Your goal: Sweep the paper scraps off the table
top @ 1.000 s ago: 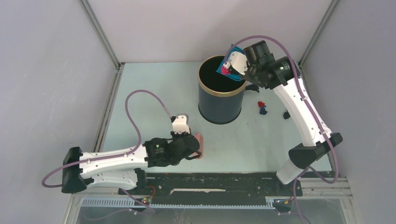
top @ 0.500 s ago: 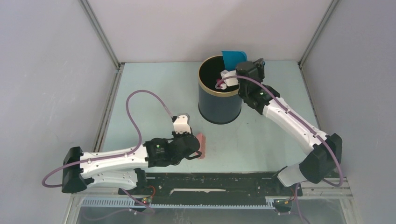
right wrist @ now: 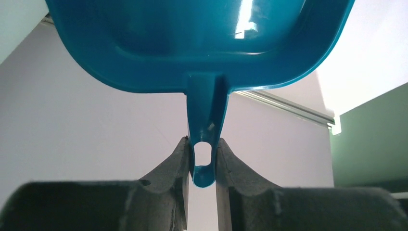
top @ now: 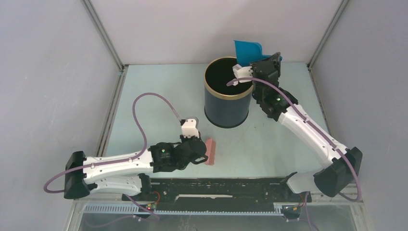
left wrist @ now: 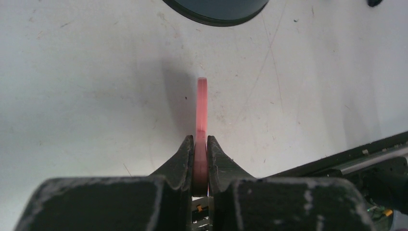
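Observation:
My left gripper (top: pixel 204 155) (left wrist: pixel 201 140) is shut on the thin handle of the pink hand brush (top: pixel 210 151) (left wrist: pixel 202 103), held low over the table (top: pixel 159 96) near its front edge. My right gripper (top: pixel 255 61) (right wrist: pixel 202 142) is shut on the handle of the blue dustpan (top: pixel 247 50) (right wrist: pixel 192 43). It holds the pan upright in the air, just behind the right rim of the dark bin (top: pixel 227 92). One dark paper scrap (left wrist: pixel 374 2) shows at the top right edge of the left wrist view. In the top view the right arm hides the scraps.
The dark round bin with its gold rim stands at the middle back of the table; its base (left wrist: pixel 216 9) shows ahead of the brush. The black railed strip (top: pixel 226 188) runs along the front. Grey walls close in the left, back and right.
The right arm has swung the dustpan from tipped over the bin's mouth up to upright behind its right rim, and now covers the scraps. The left gripper and brush have shifted slightly right.

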`<action>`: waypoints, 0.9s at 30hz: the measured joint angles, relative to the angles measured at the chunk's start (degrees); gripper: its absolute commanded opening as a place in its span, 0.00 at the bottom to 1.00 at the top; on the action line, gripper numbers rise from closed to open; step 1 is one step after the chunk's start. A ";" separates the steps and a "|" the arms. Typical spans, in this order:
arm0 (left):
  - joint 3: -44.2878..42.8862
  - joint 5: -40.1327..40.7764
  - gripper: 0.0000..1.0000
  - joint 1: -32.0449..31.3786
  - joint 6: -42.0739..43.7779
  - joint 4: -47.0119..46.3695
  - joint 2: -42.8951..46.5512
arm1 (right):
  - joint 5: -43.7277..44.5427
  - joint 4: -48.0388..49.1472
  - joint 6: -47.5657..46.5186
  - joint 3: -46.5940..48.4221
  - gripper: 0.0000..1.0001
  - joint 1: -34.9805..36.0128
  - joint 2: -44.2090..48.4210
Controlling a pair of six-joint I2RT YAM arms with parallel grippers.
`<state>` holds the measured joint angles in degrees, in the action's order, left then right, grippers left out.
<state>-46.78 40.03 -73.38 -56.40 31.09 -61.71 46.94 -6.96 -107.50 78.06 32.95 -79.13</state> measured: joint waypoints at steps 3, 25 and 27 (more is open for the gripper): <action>0.11 -1.77 0.00 0.00 2.16 -2.27 -0.50 | -0.98 -6.75 6.97 2.16 0.00 -1.11 1.01; -42.53 -5.51 0.00 -4.11 37.59 -7.93 -42.40 | -50.51 -50.80 62.88 -7.41 0.00 -53.22 18.67; -48.70 -4.07 0.00 -4.13 41.31 -8.87 -46.88 | -53.35 -51.78 62.55 -7.96 0.00 -57.31 17.16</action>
<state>-95.48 35.97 -77.52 -15.09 22.22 -108.60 -6.42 -58.74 -44.95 70.11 -24.36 -61.98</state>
